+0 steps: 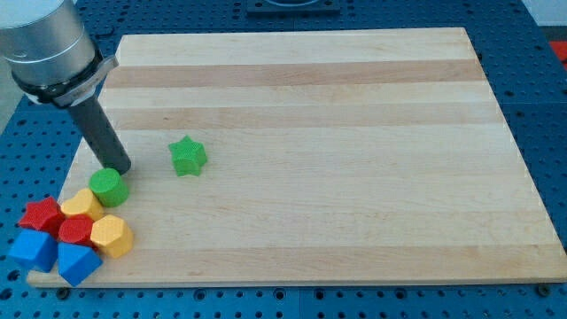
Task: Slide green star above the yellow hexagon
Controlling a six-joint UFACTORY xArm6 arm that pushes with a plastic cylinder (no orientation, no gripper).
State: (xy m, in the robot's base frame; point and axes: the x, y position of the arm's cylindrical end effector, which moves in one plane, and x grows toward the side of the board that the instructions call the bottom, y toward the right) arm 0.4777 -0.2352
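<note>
We have no claw, only our tip point(120, 167), touching the green cylinder point(108, 187). Next: circle right of the green star point(187, 156), push it toward the yellow hexagon point(112, 236).

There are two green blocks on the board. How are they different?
The green star has points around its edge; the green cylinder is round with a flat top.
The green star sits alone on the board; the green cylinder touches the cluster of blocks at the view's bottom left, beside a yellow block.
My tip is right next to the green cylinder, but apart from the green star.
Both are the same bright green.
</note>
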